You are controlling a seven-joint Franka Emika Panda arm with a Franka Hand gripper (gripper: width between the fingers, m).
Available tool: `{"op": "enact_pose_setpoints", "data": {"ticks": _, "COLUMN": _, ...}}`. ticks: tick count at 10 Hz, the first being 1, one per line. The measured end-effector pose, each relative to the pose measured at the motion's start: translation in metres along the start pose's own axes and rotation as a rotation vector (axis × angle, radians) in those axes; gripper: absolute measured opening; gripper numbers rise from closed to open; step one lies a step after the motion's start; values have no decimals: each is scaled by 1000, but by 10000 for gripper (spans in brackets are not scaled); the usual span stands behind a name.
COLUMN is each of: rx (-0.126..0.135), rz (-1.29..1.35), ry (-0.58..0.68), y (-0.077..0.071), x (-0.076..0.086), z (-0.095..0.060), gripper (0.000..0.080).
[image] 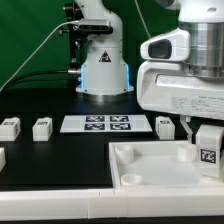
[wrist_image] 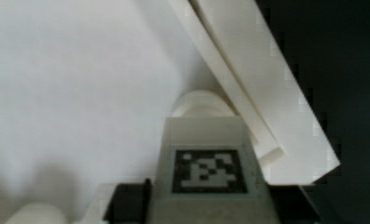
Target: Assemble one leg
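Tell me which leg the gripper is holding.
The leg at the exterior view's right, clamped in the gripper over the white tray-like piece; the other legs sit loose on the black table.

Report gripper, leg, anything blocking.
Gripper shut on the leg. Leg upright at the white tray piece edge, exterior view's right; contact unclear. Nothing visible between them.

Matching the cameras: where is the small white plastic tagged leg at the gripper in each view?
Exterior view: leg at the exterior view's right, over the large white tray-like piece.
Wrist view: leg in the foreground, tag facing camera.
Shared landmark: the tray-like piece.
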State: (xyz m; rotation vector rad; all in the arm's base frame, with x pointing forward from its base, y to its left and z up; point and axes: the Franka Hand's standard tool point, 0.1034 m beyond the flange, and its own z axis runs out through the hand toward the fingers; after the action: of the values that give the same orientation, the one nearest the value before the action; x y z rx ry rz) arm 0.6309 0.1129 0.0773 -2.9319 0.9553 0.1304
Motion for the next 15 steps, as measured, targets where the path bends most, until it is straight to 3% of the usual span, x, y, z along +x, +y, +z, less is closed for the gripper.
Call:
{"op": "enact_pose_setpoints", "data": {"ticks": 7, "rx": 4, "rz": 729, "ry": -1, "y": -5, "x": -5, "z": 1, "gripper": 294}}
{"op": "enact_pose_setpoints", "data": {"ticks": 9, "rx": -1, "rz": 708, "ry": -1, "y": -6, "x": -7, "z": 2, "gripper": 294}}
{"op": "enact_pose_setpoints", "data": {"ticks": 10, "rx": -4, "rz": 687, "ry": -3, "y": -7, "x": -9, "z": 3, "gripper": 507}}
{"op": "enact_pose_setpoints", "data": {"ticks": 11, "rx": -4, "rz": 681, "ry": -3, "y": -9, "x": -11, "z": 4, "gripper": 507}}
{"op": "enact_pose_setpoints", "data": {"ticks": 12, "rx": -5, "rz": 608, "ry": -3, "y": -10, "x": -13, "z": 5, "gripper": 626}}
{"op": "enact_pose_setpoints", "data": {"ticks": 15, "rx": -7, "rz": 372, "ry": -4, "y": -9, "x": -12, "z": 6, "gripper": 648}}
